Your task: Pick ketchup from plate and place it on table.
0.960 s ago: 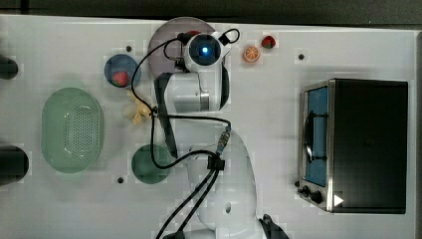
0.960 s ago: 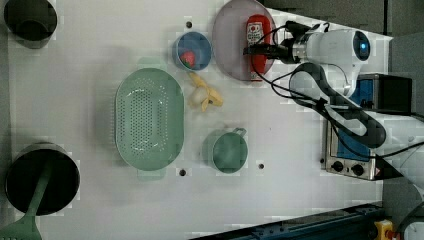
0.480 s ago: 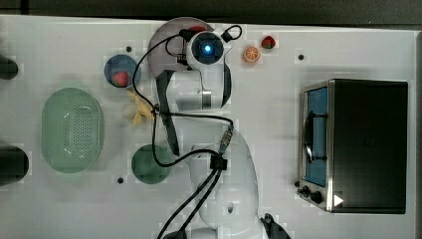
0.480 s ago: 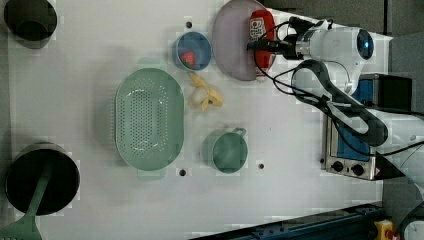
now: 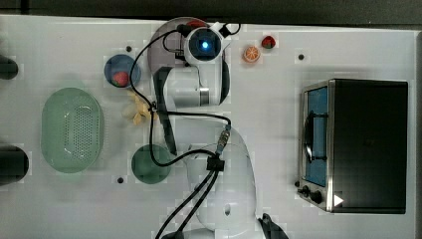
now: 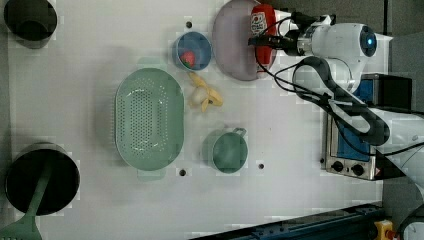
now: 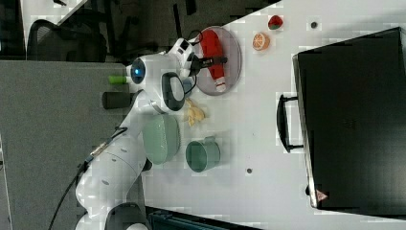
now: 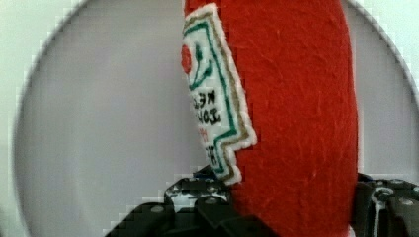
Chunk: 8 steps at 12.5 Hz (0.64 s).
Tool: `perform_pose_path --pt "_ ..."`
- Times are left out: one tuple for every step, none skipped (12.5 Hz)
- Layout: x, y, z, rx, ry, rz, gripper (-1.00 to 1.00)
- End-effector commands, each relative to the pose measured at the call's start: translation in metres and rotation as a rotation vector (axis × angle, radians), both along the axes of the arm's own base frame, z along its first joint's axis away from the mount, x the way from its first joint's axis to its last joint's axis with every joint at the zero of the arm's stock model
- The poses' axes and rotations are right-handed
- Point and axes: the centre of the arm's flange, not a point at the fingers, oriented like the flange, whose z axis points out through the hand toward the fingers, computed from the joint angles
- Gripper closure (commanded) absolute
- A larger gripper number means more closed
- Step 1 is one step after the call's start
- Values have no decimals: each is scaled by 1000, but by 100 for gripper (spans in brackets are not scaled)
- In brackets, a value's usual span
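The ketchup [image 6: 263, 22], a red bottle with a white label, lies along the side of the pale mauve-grey plate [image 6: 231, 45] nearest the arm. My gripper [image 6: 264, 43] reaches in from the left view's right and is shut on the bottle's middle. In the wrist view the ketchup [image 8: 296, 123] stands between the two dark fingers [image 8: 195, 197], with the plate [image 8: 99, 123] behind it. In the right view the gripper [image 7: 211, 61] crosses the ketchup [image 7: 213, 48] over the plate [image 7: 234, 53]. Whether the bottle is off the plate I cannot tell. The white table [image 5: 278, 124] spreads all around.
Beside the plate are a blue bowl [image 6: 192, 50] holding a strawberry, and a banana [image 6: 205, 96]. A green colander [image 6: 149, 122] and a green cup [image 6: 227, 151] stand further out. A toaster oven [image 5: 358, 144], an orange slice [image 5: 251, 54] and a strawberry [image 5: 268, 42] are at the top view's right.
The fingers have closed in from wide open onto the ketchup. The wrist has shifted a little toward the plate's far rim.
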Motion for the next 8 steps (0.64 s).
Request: perform_pose_path --pt "27 -9 119 1 -61 -71 -24" --pt "23 -13 139 6 -24 -84 -24" --pt "18 -17 159 21 10 -102 -24" --pt "12 -22 181 38 41 -121 -24" --pt "5 -29 204 46 70 -134 -24" --pt "-4 -36 223 39 106 -142 -24" --pt "-16 -45 238 30 145 -151 -24" --pt "-27 -54 250 21 182 -161 -24"
